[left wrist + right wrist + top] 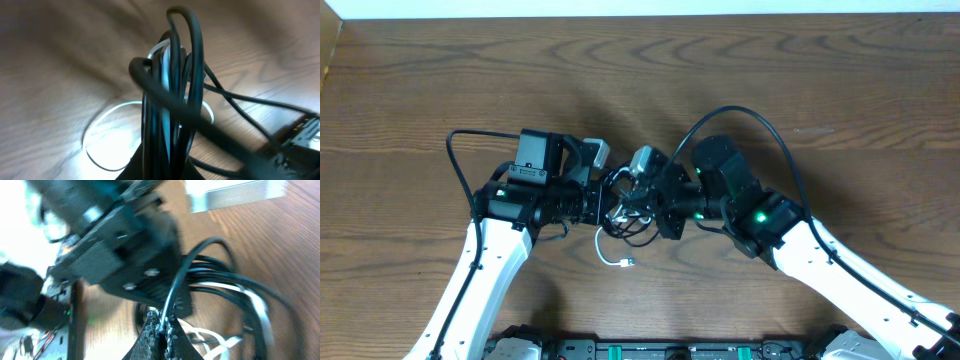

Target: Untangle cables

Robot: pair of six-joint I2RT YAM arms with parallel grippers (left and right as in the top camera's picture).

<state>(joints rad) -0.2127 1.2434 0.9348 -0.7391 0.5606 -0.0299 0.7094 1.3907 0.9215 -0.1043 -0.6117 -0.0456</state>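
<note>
The two arms meet near the middle of the table (420, 80), with the cables (632, 228) bunched in the narrow gap between their tips. The left gripper (611, 206) and the right gripper (638, 206) face each other almost nose to nose. A green light (758, 217) glows on the right arm.

Beyond both grippers, open wood grain runs up to the table's far edge (640, 19). More bare wood lies outward of each arm to either side. On the near side, the arm bases close off the table. A thick arm cable (750, 115) arcs up and over the right arm on the far side.

In the left wrist view, the left gripper (160, 169) has its jaws together on the cables. A tight sheaf of black cable (192, 60) loops stands straight up out of its tip. A strand of white cable (162, 75) runs up through the middle of the sheaf. More of the white cable hangs in a slack loop above the wood ahead and to one side of the tip. The view is blurred, so it is hard to tell how many strands are pinched.

In the right wrist view, the right gripper (161, 339) has its fingertips (150, 341) pressed together on a single strand of black cable (175, 287). That strand curves up past the left gripper's body and then away from it. The remaining black loops and the white cable (252, 296) fan out just beside the tip, seemingly free of it.

From overhead, the white cable (604, 246) trails from the tangle toward the near side. It ends in a small plug (625, 263) hanging above the wood, apart from both grippers.
</note>
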